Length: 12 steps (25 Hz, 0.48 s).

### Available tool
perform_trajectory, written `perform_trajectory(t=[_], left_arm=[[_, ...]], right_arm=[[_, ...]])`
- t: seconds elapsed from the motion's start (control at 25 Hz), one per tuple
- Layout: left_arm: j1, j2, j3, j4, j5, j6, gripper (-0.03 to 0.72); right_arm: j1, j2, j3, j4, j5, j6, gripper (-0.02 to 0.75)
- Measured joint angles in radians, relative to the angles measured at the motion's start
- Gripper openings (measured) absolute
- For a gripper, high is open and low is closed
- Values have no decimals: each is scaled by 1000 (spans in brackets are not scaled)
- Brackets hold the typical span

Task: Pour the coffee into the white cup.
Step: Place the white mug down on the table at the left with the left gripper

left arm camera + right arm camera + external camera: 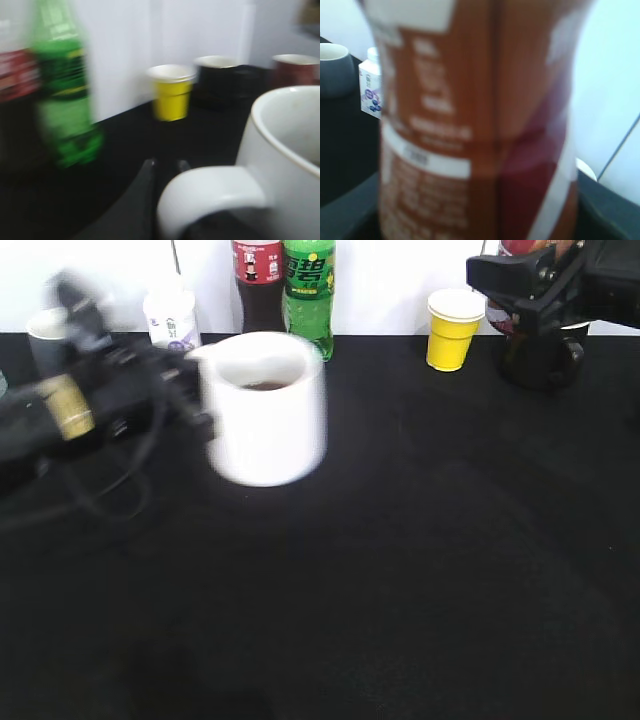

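The white cup (pixel 268 425) is blurred with motion at the left middle of the black table and holds a little brown liquid. My left gripper (pixel 198 410) is shut on its loop handle. In the left wrist view the handle (pixel 210 192) sits right at the dark fingers (pixel 167 172). The coffee (pixel 480 125) with its brown, red and white label fills the right wrist view. My right gripper (pixel 480 225) is shut on the bottle. In the exterior view the right gripper (pixel 530 285) is at the far right back and hides most of the bottle.
A cola bottle (pixel 257 280), a green soda bottle (pixel 308 290), a small white bottle (pixel 172 315) and a grey mug (pixel 50 335) stand along the back wall. A yellow paper cup (pixel 452 330) stands at the back right.
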Motion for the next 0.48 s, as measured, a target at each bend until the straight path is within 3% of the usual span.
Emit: perform_trajectory(t=[0.16, 0.28, 0.48], left_arm=[[8, 2, 114, -326, -39, 229, 62], [13, 84, 117, -527, -152, 259, 62], [90, 221, 82, -590, -157, 268, 62]], right_arm=[[0, 0, 0, 16, 2, 2, 515], [0, 0, 0, 18, 2, 3, 514], [0, 0, 0, 18, 2, 3, 514]])
